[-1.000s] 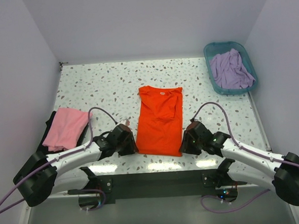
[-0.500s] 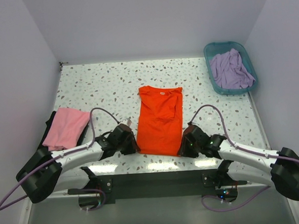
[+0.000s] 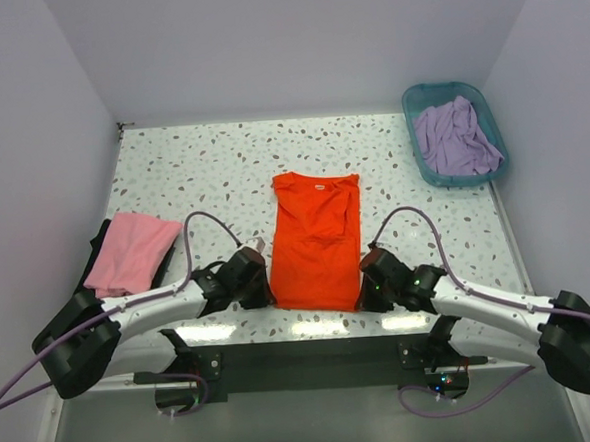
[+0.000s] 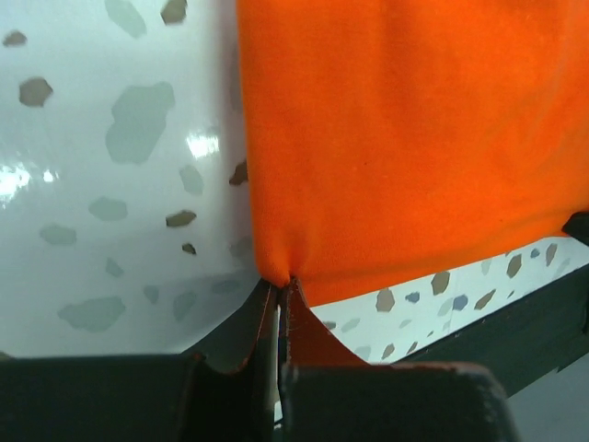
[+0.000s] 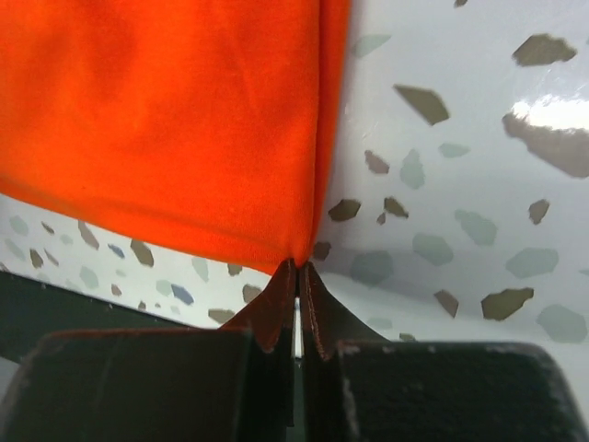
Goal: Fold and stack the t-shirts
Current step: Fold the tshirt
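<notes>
The orange t-shirt [image 3: 316, 242] lies lengthwise in the middle of the table, folded to a narrow strip, its white neck label at the far end. My left gripper [image 3: 267, 295] is shut on its near left corner [image 4: 281, 273]. My right gripper [image 3: 363, 297] is shut on its near right corner [image 5: 299, 258]. The pink t-shirt [image 3: 130, 252] lies folded at the left, on top of the black t-shirt [image 3: 95, 255]. The lavender t-shirt [image 3: 454, 137] lies crumpled in the basket.
The teal plastic basket [image 3: 418, 143] stands at the back right corner. The table's near edge [image 3: 302, 331] runs just below the shirt's hem. White walls close in the left, back and right sides.
Both grippers have closed in on the orange shirt's near corners and now pinch them. The shirt's hem has shifted slightly.
</notes>
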{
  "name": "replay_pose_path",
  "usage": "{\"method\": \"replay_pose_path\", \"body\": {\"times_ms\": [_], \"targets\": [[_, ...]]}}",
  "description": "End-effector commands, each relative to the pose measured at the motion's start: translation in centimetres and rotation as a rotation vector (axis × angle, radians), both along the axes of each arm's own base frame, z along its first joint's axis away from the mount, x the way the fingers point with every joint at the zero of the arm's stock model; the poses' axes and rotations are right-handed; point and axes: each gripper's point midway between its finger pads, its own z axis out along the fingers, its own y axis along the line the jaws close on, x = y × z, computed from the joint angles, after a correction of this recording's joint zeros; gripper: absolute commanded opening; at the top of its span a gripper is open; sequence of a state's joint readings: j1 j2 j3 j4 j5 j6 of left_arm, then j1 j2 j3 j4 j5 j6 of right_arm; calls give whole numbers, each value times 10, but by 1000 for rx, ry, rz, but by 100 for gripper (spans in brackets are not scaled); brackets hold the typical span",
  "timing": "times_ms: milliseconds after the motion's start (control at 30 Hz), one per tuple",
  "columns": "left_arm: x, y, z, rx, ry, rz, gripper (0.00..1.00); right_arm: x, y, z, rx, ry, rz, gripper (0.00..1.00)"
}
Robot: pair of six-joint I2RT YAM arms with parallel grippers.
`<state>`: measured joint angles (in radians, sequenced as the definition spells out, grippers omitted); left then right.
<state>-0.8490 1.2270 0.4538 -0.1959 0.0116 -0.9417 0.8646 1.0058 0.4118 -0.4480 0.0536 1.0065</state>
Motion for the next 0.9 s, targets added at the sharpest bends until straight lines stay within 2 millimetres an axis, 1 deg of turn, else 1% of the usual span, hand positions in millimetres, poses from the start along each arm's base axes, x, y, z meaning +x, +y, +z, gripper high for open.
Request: {"method": "replay_pose_path", "body": {"times_ms": [0, 33, 67, 100, 133, 167, 200, 233, 267, 333, 367, 433, 467, 533, 567, 633, 667, 767, 800, 833, 867], "targets": [[-14, 14, 4, 93, 0, -26, 0, -11, -3, 14, -42, -24, 67, 0], [-22, 13, 5, 104, 6, -47, 0, -15, -3, 15, -46, -25, 78, 0], [-24, 12, 9, 99, 7, -44, 0, -20, 0, 20, -47, -38, 108, 0], [-24, 10, 16, 88, -10, -43, 0, -22, -7, 23, -76, -46, 106, 0], [-29, 10, 19, 96, -10, -56, 0, -25, -7, 27, -88, -62, 123, 0], [-26, 8, 27, 88, -22, -49, 0, -22, -6, 37, -85, -82, 117, 0], [-23, 8, 33, 83, -41, -42, 0, -20, -13, 41, -111, -99, 118, 0], [-22, 10, 37, 92, -45, -40, 0, -18, -14, 46, -117, -109, 118, 0], [-17, 3, 49, 71, -67, -39, 0, -14, -9, 58, -103, -131, 121, 0], [-9, 0, 62, 70, -96, -32, 0, -10, -10, 65, -127, -149, 131, 0], [-2, -7, 78, 49, -127, -33, 0, -5, -6, 78, -119, -172, 130, 0], [7, -11, 90, 51, -154, -25, 0, 0, -8, 88, -144, -193, 136, 0], [14, -18, 107, 27, -183, -31, 0, 6, -5, 101, -146, -221, 129, 0], [23, -22, 119, 16, -203, -22, 0, 14, -8, 113, -170, -257, 126, 0], [30, -27, 132, -4, -227, -27, 0, 22, -5, 128, -165, -296, 113, 0], [38, -28, 143, -14, -239, -17, 0, 27, -5, 140, -182, -321, 116, 0], [43, -30, 152, -25, -255, -17, 0, 32, -2, 150, -179, -344, 109, 0], [58, -29, 162, -35, -270, -1, 0, 41, 2, 164, -184, -378, 108, 0], [61, -29, 162, -42, -266, -1, 0, 46, 1, 166, -208, -395, 104, 0], [72, -26, 165, -55, -271, 22, 0, 51, 0, 167, -218, -399, 92, 0], [78, -26, 169, -67, -282, 16, 0, 55, 0, 172, -219, -405, 84, 0]]}}
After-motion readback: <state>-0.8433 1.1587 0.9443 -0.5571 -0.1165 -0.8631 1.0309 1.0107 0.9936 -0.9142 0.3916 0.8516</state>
